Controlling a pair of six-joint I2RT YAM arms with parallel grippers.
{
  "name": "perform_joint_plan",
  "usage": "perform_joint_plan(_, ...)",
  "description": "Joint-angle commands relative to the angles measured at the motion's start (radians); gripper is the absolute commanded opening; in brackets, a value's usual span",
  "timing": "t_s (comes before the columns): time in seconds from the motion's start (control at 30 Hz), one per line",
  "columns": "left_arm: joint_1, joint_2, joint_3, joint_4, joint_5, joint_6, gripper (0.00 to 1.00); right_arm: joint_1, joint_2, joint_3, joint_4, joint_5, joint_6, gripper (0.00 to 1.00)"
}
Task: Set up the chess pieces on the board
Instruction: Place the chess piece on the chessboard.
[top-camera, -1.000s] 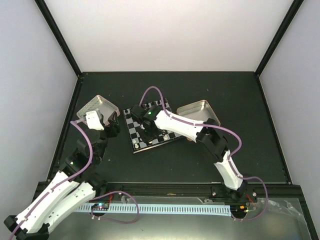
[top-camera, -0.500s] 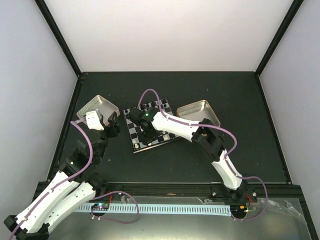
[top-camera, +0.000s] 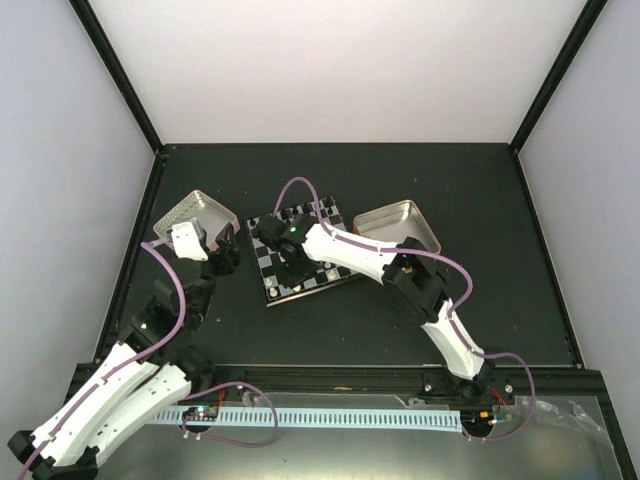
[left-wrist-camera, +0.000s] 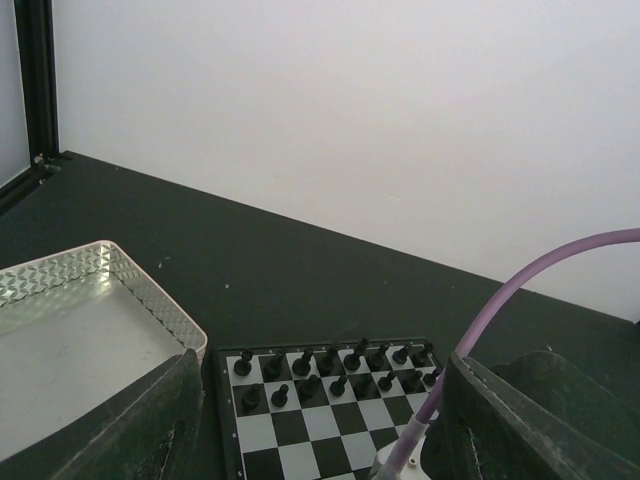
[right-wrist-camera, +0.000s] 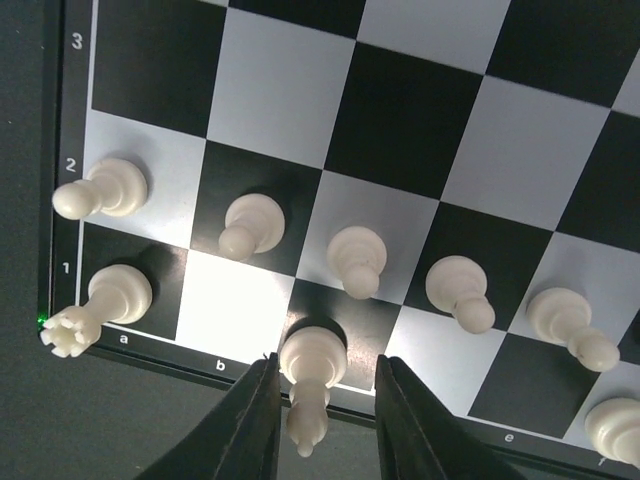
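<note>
The board fills the right wrist view, with white pawns on row 2 and a white rook on a1. My right gripper is open, its fingers either side of a white bishop that stands on c1, with a gap on the right side. In the top view it hangs over the board's near-left part. My left gripper is open and empty, just left of the board. Black pieces stand in two rows at the board's far side.
A patterned silver tin lies left of the board, beside my left gripper; its rim shows in the left wrist view. A gold-rimmed tin lies right of the board. The right arm's purple cable crosses the left wrist view.
My right arm has shifted a little to the left over the board. The left arm has not moved.
</note>
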Motion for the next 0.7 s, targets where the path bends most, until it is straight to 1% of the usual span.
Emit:
perform_joint_plan(0.0,0.004,-0.002,0.000,-0.007,-0.017,-0.002,0.67,0.003,-0.064,0.011,0.037,0.035,0.021,0.29)
perform_joint_plan(0.1,0.005,-0.003,0.000,-0.007,-0.018,-0.002,0.67,-0.004,-0.115,-0.013,0.059,0.055,0.038,0.33)
perform_joint_plan(0.2,0.006,-0.004,0.000,-0.007,-0.017,-0.003,0.67,-0.019,-0.181,-0.054,0.082,0.081,0.062,0.34)
perform_joint_plan(0.37,0.004,0.001,-0.002,-0.001,-0.009,-0.002,0.68,-0.087,-0.326,-0.186,0.150,0.148,0.106,0.37)
perform_joint_plan(0.5,0.005,0.010,-0.002,0.009,0.012,0.003,0.68,-0.192,-0.441,-0.342,0.175,0.194,0.132,0.42)
perform_joint_plan(0.57,0.006,0.017,-0.002,0.013,0.022,0.007,0.68,-0.267,-0.482,-0.430,0.194,0.170,0.117,0.46)
perform_joint_plan(0.67,0.006,0.025,0.001,0.016,0.031,0.012,0.68,-0.401,-0.497,-0.533,0.185,0.110,0.079,0.47)
